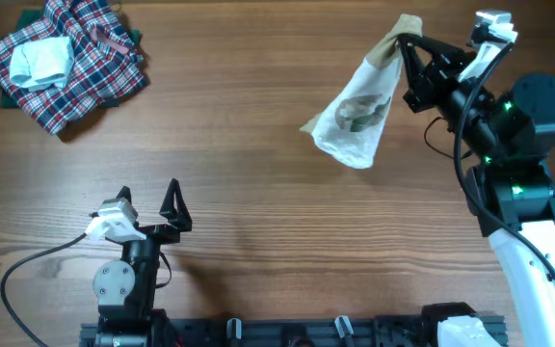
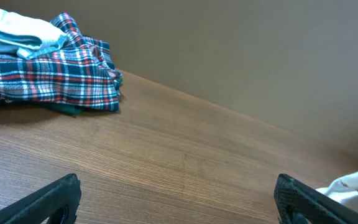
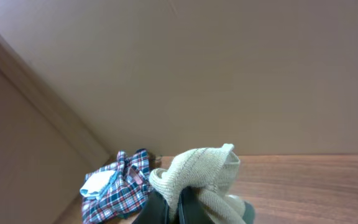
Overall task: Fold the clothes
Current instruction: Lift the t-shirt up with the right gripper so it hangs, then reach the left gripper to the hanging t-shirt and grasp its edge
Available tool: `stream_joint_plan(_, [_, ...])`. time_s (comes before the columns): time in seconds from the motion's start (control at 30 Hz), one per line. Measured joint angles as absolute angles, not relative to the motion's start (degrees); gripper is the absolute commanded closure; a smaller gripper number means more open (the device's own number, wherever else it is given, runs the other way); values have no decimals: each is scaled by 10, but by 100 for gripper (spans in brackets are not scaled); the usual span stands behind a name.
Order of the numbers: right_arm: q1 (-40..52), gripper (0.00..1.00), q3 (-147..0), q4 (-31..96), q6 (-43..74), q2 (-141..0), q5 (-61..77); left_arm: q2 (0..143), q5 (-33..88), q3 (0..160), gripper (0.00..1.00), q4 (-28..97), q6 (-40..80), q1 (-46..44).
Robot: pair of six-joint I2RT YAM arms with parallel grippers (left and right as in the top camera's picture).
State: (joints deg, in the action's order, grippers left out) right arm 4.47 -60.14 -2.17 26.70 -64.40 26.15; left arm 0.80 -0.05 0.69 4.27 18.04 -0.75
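One garment [image 1: 359, 116] at 2 o'clock, pinched by right jaws; left jaws spread wide; one plaid heap [image 1: 90, 67], 10 o'clock.

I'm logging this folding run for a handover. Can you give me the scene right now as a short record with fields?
garment: white with tan parts, unfolded, hanging from its tan end
right gripper: shut on garment, far right of table
left gripper: open, empty, near edge
plaid heap: far left corner, pale folded piece on top
fold: not yet started
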Motion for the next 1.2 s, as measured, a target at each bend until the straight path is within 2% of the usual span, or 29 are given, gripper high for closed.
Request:
stream_joint_plan(0.17, [45,96,-601,-22,269,-644,262,8,1,7,0,41,188,-8])
stream_joint_plan(0.33, [45,96,-601,-27,287,-644,262,8,45,7,0,36,281,-8])
stream_joint_plan(0.57, [45,96,-601,-26,329,-644,288,8,181,7,0,27,425,-8])
stream_joint_plan(0.77, [56,96,-601,-29,384,-644,322,23,264,7,0,24,462,-8])
stream_joint_plan(0.87, [91,96,-601,-60,399,-644,332,41,296,7,0,15,486,-8])
stream_joint_plan(1.07, [104,96,-601,-78,408,-644,326,138,405,5,0,-105,498,-8])
stream_joint_plan(1.2, [104,96,-601,-79,409,-644,323,225,421,59,0,-78,453,-8])
